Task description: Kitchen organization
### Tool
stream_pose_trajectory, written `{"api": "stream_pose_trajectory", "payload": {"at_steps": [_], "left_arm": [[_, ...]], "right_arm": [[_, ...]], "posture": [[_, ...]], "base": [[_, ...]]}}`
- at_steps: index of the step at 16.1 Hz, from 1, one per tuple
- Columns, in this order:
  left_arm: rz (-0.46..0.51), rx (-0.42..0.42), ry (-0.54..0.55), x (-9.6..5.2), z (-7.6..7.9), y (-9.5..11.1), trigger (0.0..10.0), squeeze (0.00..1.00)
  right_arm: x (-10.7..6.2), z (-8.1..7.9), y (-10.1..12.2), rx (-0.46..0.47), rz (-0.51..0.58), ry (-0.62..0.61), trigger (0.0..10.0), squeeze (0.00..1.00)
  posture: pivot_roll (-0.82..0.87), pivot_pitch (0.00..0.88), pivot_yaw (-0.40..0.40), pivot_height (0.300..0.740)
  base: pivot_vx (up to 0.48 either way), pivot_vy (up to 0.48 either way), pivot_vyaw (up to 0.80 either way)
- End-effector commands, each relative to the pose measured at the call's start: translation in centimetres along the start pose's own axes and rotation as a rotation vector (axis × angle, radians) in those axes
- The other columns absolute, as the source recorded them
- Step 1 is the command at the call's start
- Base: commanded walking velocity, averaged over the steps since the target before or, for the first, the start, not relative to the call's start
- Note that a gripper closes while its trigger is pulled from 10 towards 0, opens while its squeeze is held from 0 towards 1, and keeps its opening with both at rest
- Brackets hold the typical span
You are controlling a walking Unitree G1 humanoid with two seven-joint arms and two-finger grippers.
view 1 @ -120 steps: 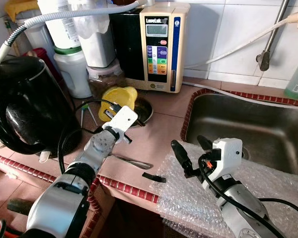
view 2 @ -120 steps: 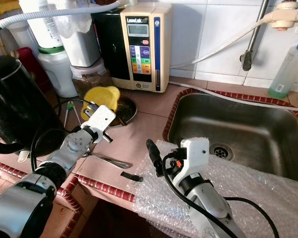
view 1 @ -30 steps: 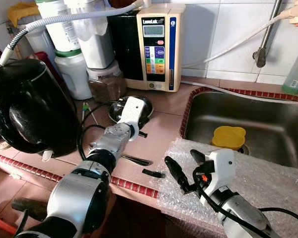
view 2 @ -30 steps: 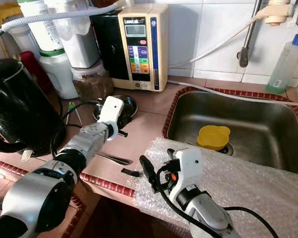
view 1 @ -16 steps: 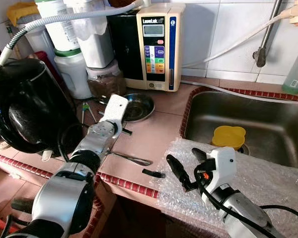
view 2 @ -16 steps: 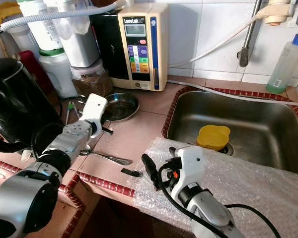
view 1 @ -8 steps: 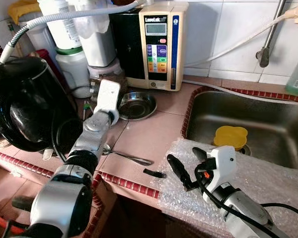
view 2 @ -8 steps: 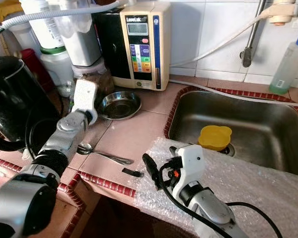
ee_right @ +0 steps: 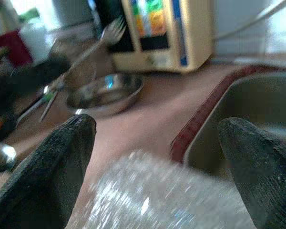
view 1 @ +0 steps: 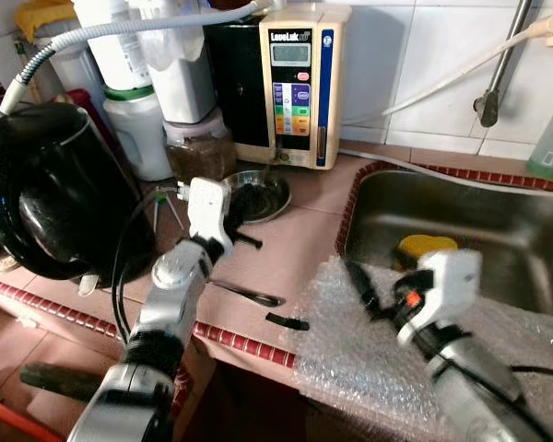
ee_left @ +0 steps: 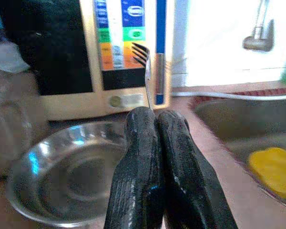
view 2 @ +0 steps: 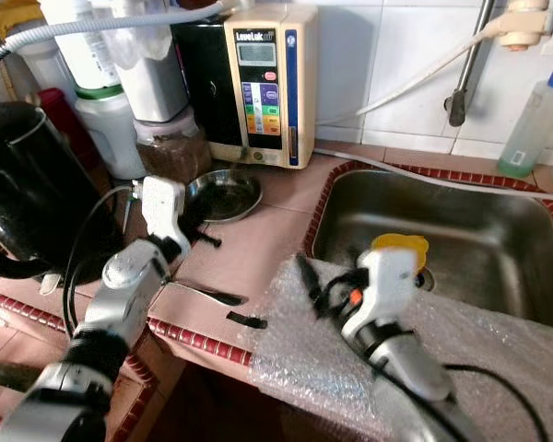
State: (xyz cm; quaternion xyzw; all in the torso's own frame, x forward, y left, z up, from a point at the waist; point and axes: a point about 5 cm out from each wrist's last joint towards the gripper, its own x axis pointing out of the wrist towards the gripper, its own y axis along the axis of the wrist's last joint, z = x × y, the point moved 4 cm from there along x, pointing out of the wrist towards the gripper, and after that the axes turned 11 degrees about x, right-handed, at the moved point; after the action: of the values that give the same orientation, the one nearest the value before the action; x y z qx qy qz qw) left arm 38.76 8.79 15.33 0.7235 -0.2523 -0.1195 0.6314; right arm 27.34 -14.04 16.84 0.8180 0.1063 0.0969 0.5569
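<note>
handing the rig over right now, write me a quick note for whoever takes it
Left gripper: jaws shut on a fork, tines up, held above the steel bowl in front of the water machine.
Right gripper: jaws open, holding nothing, over the bubble wrap by the sink.
Done: yellow lid lies in the sink.
Left: a spoon and a small black piece lie on the counter; the fork needs a place, probably the sink.

One fork (ee_left: 144, 62), one spoon (view 1: 244, 293), one steel bowl (view 1: 258, 195), one yellow lid (view 2: 398, 243) in the sink, one black kettle (view 1: 46, 189), one bubble-wrap sheet (view 1: 350, 359), one green bottle (view 2: 525, 115), two tools: left tool (ee_left: 155, 124) and right tool (view 1: 358, 281).
</note>
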Motion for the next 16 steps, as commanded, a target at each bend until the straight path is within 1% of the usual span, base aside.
{"api": "stream_pose_trajectory", "payload": {"at_steps": [1, 2, 3, 4, 5, 9, 10, 11, 12, 14, 16], "left_arm": [[0.032, -0.01, -0.034, 0.0, 0.4, 0.9, 0.0, 0.0], [0.048, -0.03, -0.086, -0.1, 1.4, 1.2, 0.0, 0.0], [0.057, -0.051, -0.126, -0.2, 2.1, 1.4, 0.0, 0.0], [0.068, -0.096, -0.198, -0.4, 3.4, 1.6, 0.0, 0.0], [0.074, -0.156, -0.27, -0.5, 4.5, 2.0, 0.0, 0.0], [0.085, -0.225, -0.388, -0.9, 6.0, 3.0, 0.0, 0.0], [0.084, -0.247, -0.427, -1.2, 6.5, 3.1, 0.0, 0.0], [0.08, -0.265, -0.456, -1.4, 6.8, 3.2, 0.0, 0.0], [0.083, -0.298, -0.478, -1.6, 7.1, 3.4, 0.0, 0.0], [0.084, -0.311, -0.497, -1.7, 7.3, 3.6, 0.0, 0.0], [0.088, -0.333, -0.511, -1.7, 7.7, 4.1, 0.0, 0.0]], "right_arm": [[0.1, 0.5, 0.8, 0.022, 0.042, -0.025, 10.0, 0.0], [0.2, 1.0, 1.6, 0.053, 0.084, -0.037, 10.0, 0.0], [0.3, 1.2, 2.0, 0.063, 0.103, -0.038, 10.0, 0.0], [0.6, 1.3, 2.8, 0.077, 0.132, -0.029, 10.0, 0.0], [1.1, 1.5, 3.9, 0.12, 0.178, -0.012, 10.0, 0.0], [2.4, 1.7, 4.9, 0.212, 0.223, 0.011, 10.0, 0.0], [2.7, 1.7, 5.0, 0.213, 0.225, 0.018, 10.0, 0.0], [3.3, 1.6, 5.3, 0.241, 0.234, 0.029, 10.0, 0.0], [3.9, 1.3, 5.5, 0.267, 0.241, 0.05, 10.0, 0.0], [4.4, 0.9, 5.8, 0.319, 0.252, 0.074, 10.0, 0.0], [5.6, 0.1, 6.0, 0.39, 0.261, 0.105, 10.0, 0.0]], "posture": [[-0.04, 0.0, 0.086, 0.74], [-0.04, 0.0, 0.085, 0.74], [-0.04, 0.0, 0.085, 0.74], [-0.04, 0.0, 0.086, 0.74], [-0.04, 0.0, 0.088, 0.74], [-0.04, 0.0, 0.087, 0.74], [-0.04, 0.0, 0.086, 0.74], [-0.04, 0.0, 0.087, 0.74], [-0.04, 0.0, 0.087, 0.74], [-0.04, 0.0, 0.088, 0.74], [-0.04, 0.0, 0.088, 0.74]], "base": [[0.0, 0.0, 0.0], [0.0, 0.0, 0.0], [0.0, 0.0, 0.0], [0.0, 0.0, 0.0], [0.0, 0.0, 0.0], [0.0, 0.0, 0.0], [0.0, 0.0, 0.0], [0.0, 0.0, 0.0], [0.0, 0.0, 0.0], [0.0, 0.0, 0.0], [0.0, 0.0, 0.0]]}}
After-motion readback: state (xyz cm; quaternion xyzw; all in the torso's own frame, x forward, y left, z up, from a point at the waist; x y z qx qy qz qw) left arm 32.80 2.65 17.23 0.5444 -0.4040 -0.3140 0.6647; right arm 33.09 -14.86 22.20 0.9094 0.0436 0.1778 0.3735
